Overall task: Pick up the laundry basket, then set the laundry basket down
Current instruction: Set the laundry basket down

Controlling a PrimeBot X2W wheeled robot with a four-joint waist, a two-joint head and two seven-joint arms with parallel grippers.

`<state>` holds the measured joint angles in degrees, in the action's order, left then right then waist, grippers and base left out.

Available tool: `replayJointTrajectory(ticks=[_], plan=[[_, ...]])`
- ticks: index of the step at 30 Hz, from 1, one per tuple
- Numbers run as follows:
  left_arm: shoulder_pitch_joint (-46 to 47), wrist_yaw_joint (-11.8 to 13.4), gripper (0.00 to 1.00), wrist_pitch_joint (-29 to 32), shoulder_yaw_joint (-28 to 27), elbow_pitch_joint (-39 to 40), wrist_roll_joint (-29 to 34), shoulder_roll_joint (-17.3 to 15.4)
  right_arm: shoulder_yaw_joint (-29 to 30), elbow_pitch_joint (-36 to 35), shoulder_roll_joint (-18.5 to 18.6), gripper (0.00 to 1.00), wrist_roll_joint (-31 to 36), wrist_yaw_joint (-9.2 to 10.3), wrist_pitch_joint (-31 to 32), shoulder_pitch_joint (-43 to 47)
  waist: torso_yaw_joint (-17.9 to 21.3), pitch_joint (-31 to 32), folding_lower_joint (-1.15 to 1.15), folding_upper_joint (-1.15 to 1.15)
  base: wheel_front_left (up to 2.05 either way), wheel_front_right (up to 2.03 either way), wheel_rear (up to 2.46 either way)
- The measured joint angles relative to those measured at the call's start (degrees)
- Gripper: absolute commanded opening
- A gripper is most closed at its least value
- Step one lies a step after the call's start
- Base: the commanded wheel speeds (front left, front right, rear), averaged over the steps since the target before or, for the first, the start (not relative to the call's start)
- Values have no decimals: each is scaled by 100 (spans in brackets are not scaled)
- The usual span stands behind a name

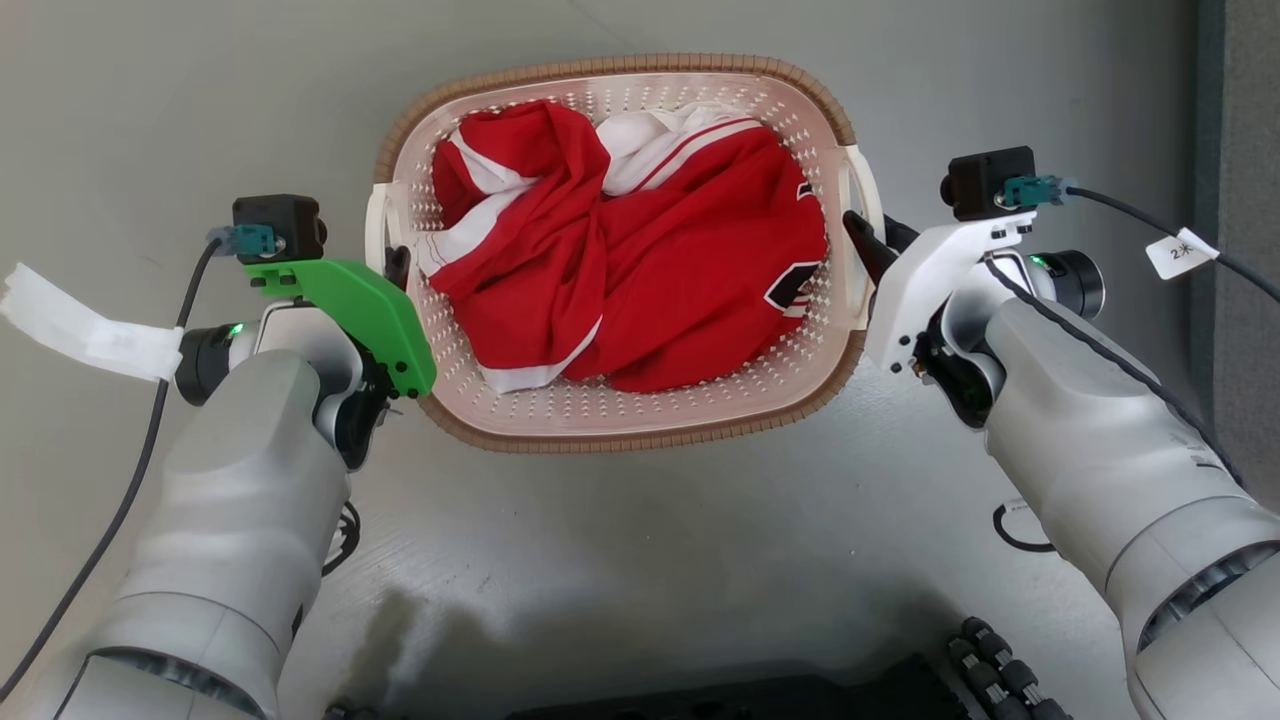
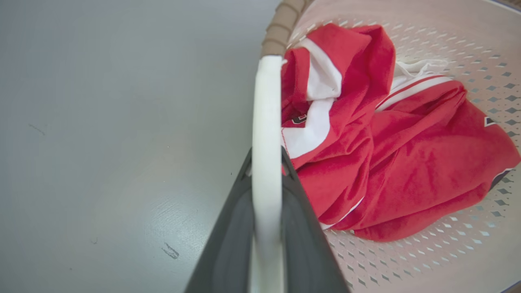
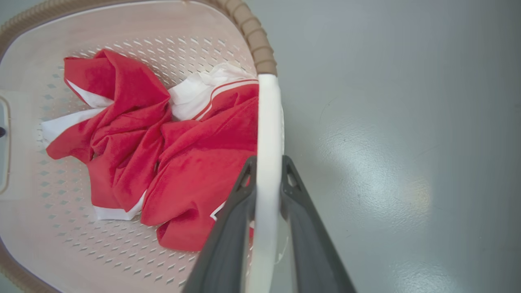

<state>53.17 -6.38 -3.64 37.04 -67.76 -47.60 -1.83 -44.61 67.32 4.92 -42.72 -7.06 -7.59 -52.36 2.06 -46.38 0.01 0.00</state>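
The laundry basket (image 1: 620,415) is cream-white and perforated with a brown woven-look rim, and sits centred in the head view with red-and-white clothing (image 1: 640,260) inside. My left gripper (image 1: 397,262) is shut on the basket's white left handle (image 2: 266,122), one dark finger on each side of it. My right gripper (image 1: 868,240) is starting to open around the white right handle (image 3: 268,130), its fingers still on each side of it. In both wrist views the handle runs up between the fingers, with the basket wall (image 2: 447,260) and clothing (image 3: 134,138) on the inner side.
Grey floor (image 1: 700,560) surrounds the basket. A darker strip (image 1: 1240,200) runs along the far right edge. Black parts of the robot's base (image 1: 900,690) show at the bottom. Cables (image 1: 130,480) trail from both wrists.
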Motion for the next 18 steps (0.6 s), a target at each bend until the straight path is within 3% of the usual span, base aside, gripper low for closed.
replayJointTrajectory(ticks=[3,4,5,6,7,18], plan=[[29,-13,0,-4,4,-27,0,10,-20,22,-10,0,22,0,-31,-2,-7,-18,0,0,0,0,0],[38,-18,0,-23,4,-30,0,11,-20,27,-13,6,22,0,-56,-2,-9,-24,0,0,0,0,0],[46,-19,26,-47,1,-37,0,13,-23,25,-14,40,24,0,-93,-3,-11,-29,0,0,0,0,0],[53,-18,64,-48,-13,-48,-2,18,-27,25,-15,82,27,-1,-103,-5,-13,-33,0,0,0,0,0],[63,-18,100,-71,-33,-60,-10,13,-37,29,-12,100,27,-1,-103,-5,-15,-37,0,0,0,0,0],[116,-18,100,-149,-46,-210,-10,-85,-112,75,53,100,43,-5,-255,-7,-40,-28,0,0,0,0,0]])
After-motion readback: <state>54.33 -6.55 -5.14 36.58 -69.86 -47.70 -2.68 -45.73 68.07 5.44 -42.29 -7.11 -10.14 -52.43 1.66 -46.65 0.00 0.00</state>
